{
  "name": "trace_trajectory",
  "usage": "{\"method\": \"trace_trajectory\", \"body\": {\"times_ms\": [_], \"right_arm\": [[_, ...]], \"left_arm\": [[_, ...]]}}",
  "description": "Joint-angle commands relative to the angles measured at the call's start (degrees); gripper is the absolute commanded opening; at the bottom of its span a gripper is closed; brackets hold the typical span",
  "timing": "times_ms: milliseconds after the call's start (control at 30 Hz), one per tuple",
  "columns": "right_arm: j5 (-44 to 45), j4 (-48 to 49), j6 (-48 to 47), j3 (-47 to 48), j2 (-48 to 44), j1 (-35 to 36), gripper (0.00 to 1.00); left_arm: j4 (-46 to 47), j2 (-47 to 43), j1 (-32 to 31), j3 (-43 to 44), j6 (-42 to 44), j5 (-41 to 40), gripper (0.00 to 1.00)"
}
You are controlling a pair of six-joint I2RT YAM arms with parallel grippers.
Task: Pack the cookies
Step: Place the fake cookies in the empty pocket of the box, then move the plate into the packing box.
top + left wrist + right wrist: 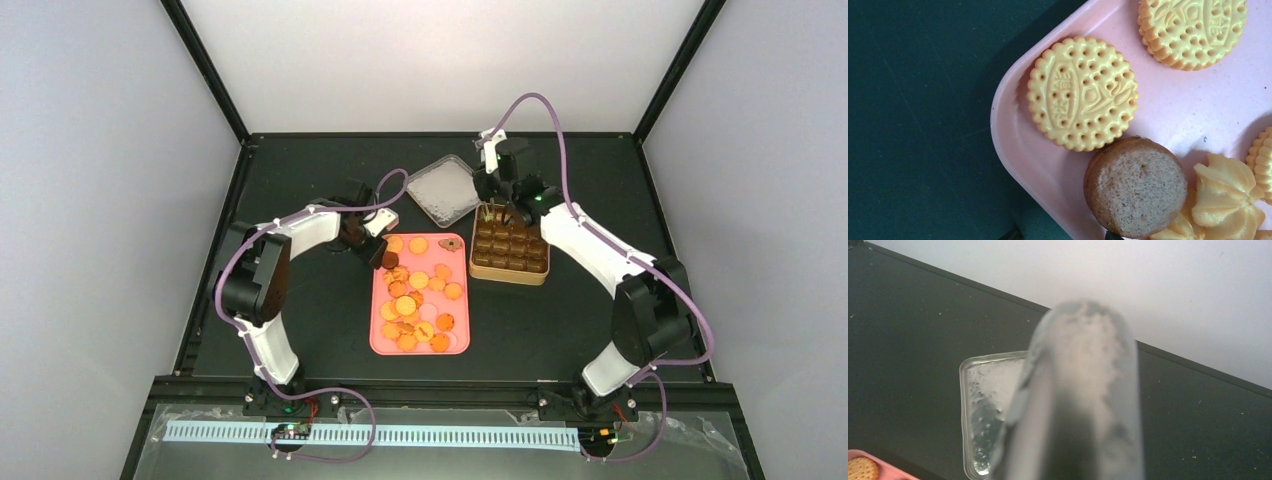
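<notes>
- The cookies (420, 295), mostly orange-golden, lie heaped in a pink tray (378, 340) at the centre of the top view.
- The left gripper (381, 252) hangs over the tray's upper left corner. The wrist view shows a round brown cookie (1135, 185) at the lower edge, touching an embossed biscuit (1082, 92). Its jaw width cannot be told.
- The right gripper (503, 205) sits above the top edge of a compartmented box (508, 279), right of the tray. A blurred pale shape (1083, 390) fills the lower middle of its wrist view, so its opening cannot be told.
- A clear lid (443, 188) lies above the tray.
</notes>
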Motion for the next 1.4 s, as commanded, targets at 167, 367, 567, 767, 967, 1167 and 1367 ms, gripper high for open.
{"method": "trace_trajectory", "body": {"times_ms": [167,367,567,767,967,1167,1367], "right_arm": [[-0.35,0.47,-0.95,1.12,-3.46,-1.27,0.24],[-0.80,1.04,0.52,1.63,-3.53,-4.47,0.25],[-4.38,-0.57,0.34,4.14,-2.24,-5.38,0.25],[-7.06,-0.59,0.70,3.39,-2.05,-5.38,0.26],[-7.71,-0.66,1.23,3.03,-0.77,-5.38,0.26],[-7.96,-0.64,1.27,2.64,-0.06,-5.38,0.27],[-7.24,-0.16,0.79,1.58,-0.46,-5.51,0.28]], "left_arm": [[-0.88,2.26,0.23,0.77,1.86,-7.87,0.38],[-1.10,0.99,0.31,1.45,4.30,-10.34,0.38],[-2.44,0.29,0.82,3.71,6.19,-10.57,0.39],[-5.22,-1.92,0.99,4.30,7.57,-4.62,0.46],[-10.25,-3.79,2.85,7.05,9.72,1.65,0.56],[-15.10,-5.88,5.45,8.06,11.33,5.60,0.59],[-15.63,-10.61,6.09,2.00,12.43,6.33,0.60]]}}
